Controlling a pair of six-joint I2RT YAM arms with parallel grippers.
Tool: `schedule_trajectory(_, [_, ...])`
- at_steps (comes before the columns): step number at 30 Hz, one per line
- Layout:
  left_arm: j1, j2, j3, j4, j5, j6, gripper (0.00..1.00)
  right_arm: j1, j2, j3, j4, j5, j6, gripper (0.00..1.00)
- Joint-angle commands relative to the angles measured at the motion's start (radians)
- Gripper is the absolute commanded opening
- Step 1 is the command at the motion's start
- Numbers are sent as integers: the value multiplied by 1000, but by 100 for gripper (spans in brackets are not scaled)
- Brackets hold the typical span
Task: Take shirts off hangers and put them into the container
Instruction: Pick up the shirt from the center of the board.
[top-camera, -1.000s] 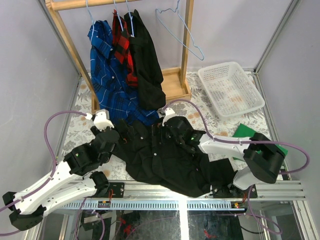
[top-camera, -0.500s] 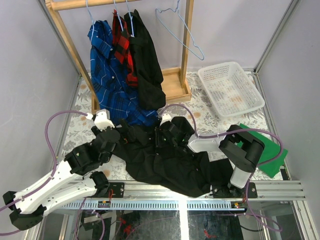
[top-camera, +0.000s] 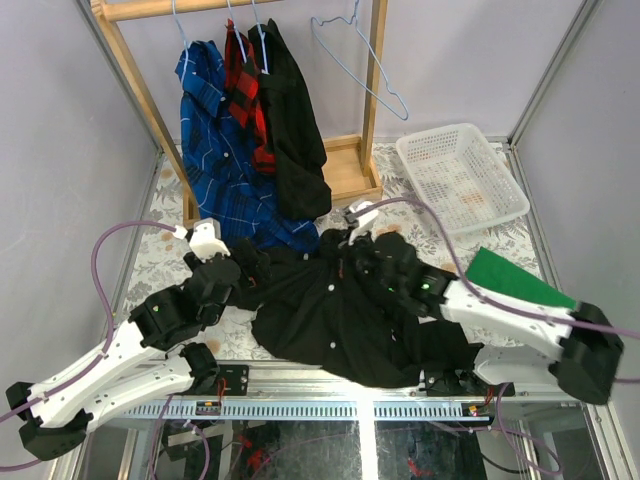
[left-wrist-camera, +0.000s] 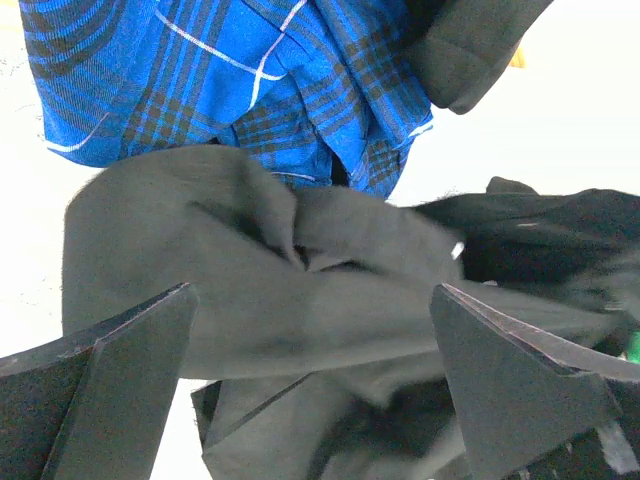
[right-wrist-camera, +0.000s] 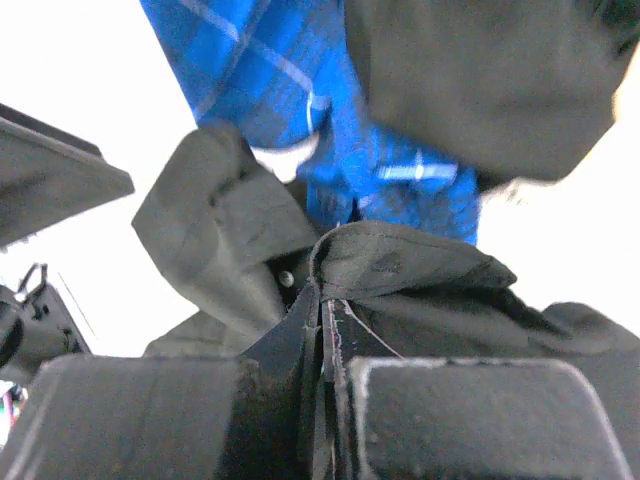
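Top external view: a black shirt (top-camera: 320, 325) lies crumpled on the worktop (top-camera: 150, 262) in front of both arms, its upper edge against the hem of the blue plaid shirt (top-camera: 215, 150); the blue plaid shirt hangs on the wooden rack (top-camera: 375, 100) beside a red-and-black shirt (top-camera: 245, 95) and a hanging black shirt (top-camera: 295, 130), with an empty hanger (top-camera: 355, 60) further right; the container (top-camera: 421, 188) stands well apart at the far right, holding no shirt. Right wrist view: the right claw (right-wrist-camera: 322, 300) is pressed together, pinching a raised fold of the black shirt. Left wrist view: the left claw (left-wrist-camera: 315, 400) is spread wide over the dark cloth, gripping nothing; a green cloth (top-camera: 515, 280) lies by the right arm.
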Motion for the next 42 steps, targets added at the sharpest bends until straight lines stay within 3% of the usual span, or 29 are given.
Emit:
schedule_trajectory(1, [-2,-11,8,45,-38,-13,100,1,-217,57,-27,112,-254,0])
schedule_trajectory(6, [-3,-6,5,72,-36,3,100,1,-380,101,-131,102,-366,0])
schedule_trajectory(10, [-3,14,8,75,-23,6,100,1,-443,67,-347,-114,-367,0])
schedule_trajectory(13, [-3,21,4,74,-19,2,100,1,-457,-30,-466,-354,-253,0])
schedule_trajectory(18, [-2,28,-3,88,-29,11,100,2,-577,-284,-359,-577,208,0])
schedule_trajectory(22, [-3,59,-1,123,-24,33,100,2,-659,-296,-561,-598,195,0])
schedule_trajectory(23, [-3,73,1,130,-20,38,100,2,-658,-268,-638,-580,148,5])
schedule_trajectory(25, [-3,97,11,140,-13,41,100,2,-647,-180,-781,-415,84,29])
schedule_trajectory(28, [-3,128,15,154,1,36,100,3,-617,-84,-913,46,159,63])
schedule_trajectory(29, [-3,136,15,160,6,35,100,2,-602,-77,-899,104,158,74])
schedule_trajectory(31, [-2,146,16,164,15,31,100,3,-561,-76,-827,43,100,89])
schedule_trajectory(35, [-3,146,23,156,24,31,100,2,-365,-33,-756,-99,70,99])
schedule_trajectory(38, [-3,129,20,142,13,28,100,2,-201,9,-744,-199,10,99])
schedule_trajectory(42, [-4,110,10,134,12,17,100,2,-16,40,-733,-147,-12,99])
